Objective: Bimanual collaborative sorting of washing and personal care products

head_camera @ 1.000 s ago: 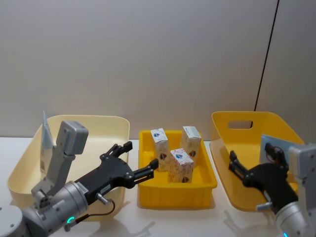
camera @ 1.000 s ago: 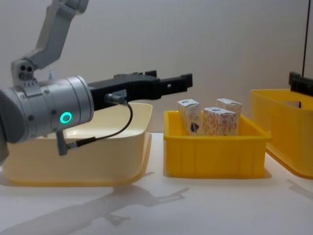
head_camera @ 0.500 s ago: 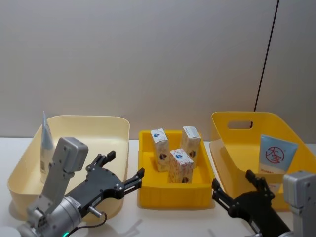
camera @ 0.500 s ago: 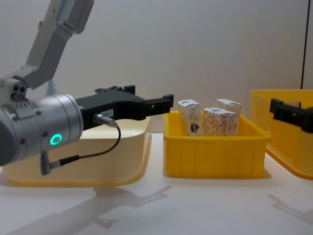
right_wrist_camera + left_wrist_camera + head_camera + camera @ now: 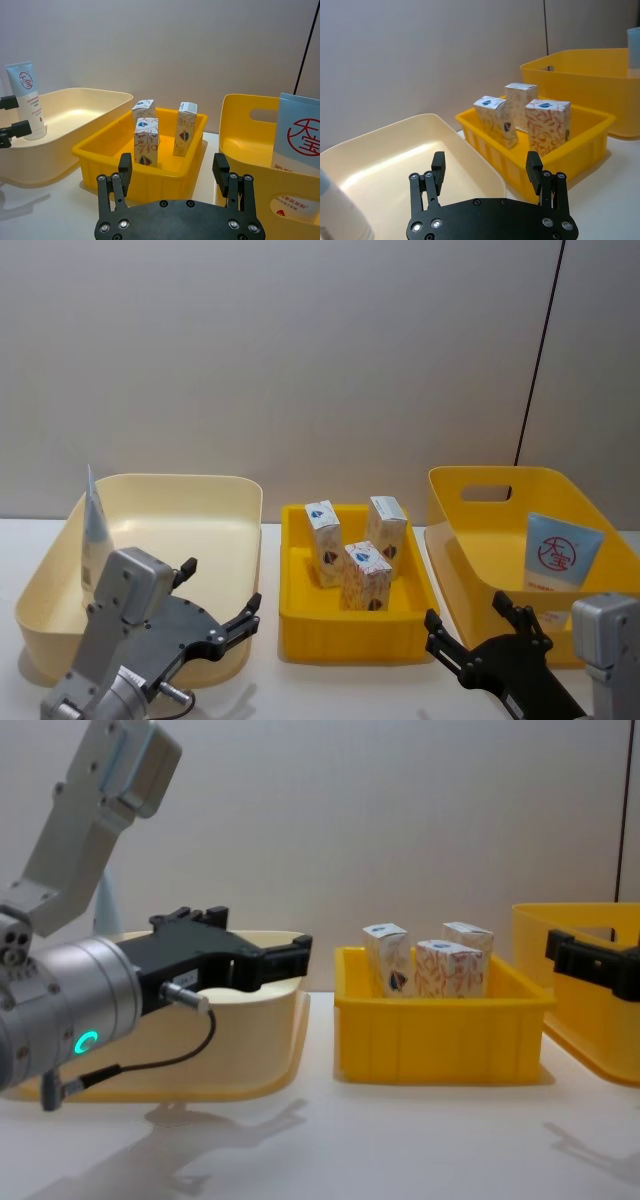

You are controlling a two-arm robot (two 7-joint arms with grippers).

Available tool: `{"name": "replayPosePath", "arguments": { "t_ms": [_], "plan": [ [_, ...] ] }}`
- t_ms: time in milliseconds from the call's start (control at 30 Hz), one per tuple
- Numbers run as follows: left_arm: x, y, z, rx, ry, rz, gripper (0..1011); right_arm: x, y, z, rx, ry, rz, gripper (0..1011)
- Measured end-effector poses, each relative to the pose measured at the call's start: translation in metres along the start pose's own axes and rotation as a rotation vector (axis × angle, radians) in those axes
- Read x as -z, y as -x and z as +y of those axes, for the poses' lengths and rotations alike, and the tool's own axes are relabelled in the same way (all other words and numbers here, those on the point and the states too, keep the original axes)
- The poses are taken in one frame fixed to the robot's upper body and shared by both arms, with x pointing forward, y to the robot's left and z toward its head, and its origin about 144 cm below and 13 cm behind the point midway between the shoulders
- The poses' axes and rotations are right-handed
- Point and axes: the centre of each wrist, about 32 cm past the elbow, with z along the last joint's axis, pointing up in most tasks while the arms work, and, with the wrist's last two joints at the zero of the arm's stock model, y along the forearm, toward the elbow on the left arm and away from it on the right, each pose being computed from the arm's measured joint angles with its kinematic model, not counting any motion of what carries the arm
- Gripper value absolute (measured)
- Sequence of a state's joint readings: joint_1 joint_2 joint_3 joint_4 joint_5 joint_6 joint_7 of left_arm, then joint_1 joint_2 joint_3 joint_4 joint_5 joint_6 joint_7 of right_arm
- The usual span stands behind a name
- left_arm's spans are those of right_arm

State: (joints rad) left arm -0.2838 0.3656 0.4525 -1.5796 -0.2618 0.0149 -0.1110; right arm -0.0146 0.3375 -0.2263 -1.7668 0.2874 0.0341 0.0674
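Three white cartons (image 5: 366, 575) with orange-red print stand upright in the small yellow bin (image 5: 355, 632) at the middle. A light-blue tube (image 5: 93, 530) leans at the far left inside the cream tub (image 5: 235, 490). Another light-blue tube with a red round logo (image 5: 560, 552) stands in the large yellow bin (image 5: 470, 540) on the right. My left gripper (image 5: 220, 585) hangs open and empty at the tub's near right corner. My right gripper (image 5: 468, 612) is open and empty in front of the gap between the two yellow bins. The cartons (image 5: 146, 142) lie ahead of it.
The three containers stand in a row across a white table (image 5: 400, 1140), with narrow gaps between them. A plain wall is close behind, and a dark cable (image 5: 540, 350) runs down it at the right. Bare table lies in front of the containers.
Both arms have drawn back toward me and lower. The left gripper left the small bin's left rim for the tub's near corner. The right gripper came out of the large bin, uncovering its tube.
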Motion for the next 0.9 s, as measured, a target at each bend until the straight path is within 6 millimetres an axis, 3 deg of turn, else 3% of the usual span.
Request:
{"name": "replayPosePath", "arguments": {
  "t_ms": [467, 900],
  "plan": [
    [0.002, 0.009, 0.013, -0.081, -0.006, -0.056, 1003, -0.002, -0.001, 0.006, -0.003, 0.006, -0.006, 1001],
    [0.002, 0.009, 0.013, -0.082, -0.006, -0.057, 1004, -0.008, -0.002, 0.038, -0.019, 0.024, -0.032, 1001]
  ]
}}
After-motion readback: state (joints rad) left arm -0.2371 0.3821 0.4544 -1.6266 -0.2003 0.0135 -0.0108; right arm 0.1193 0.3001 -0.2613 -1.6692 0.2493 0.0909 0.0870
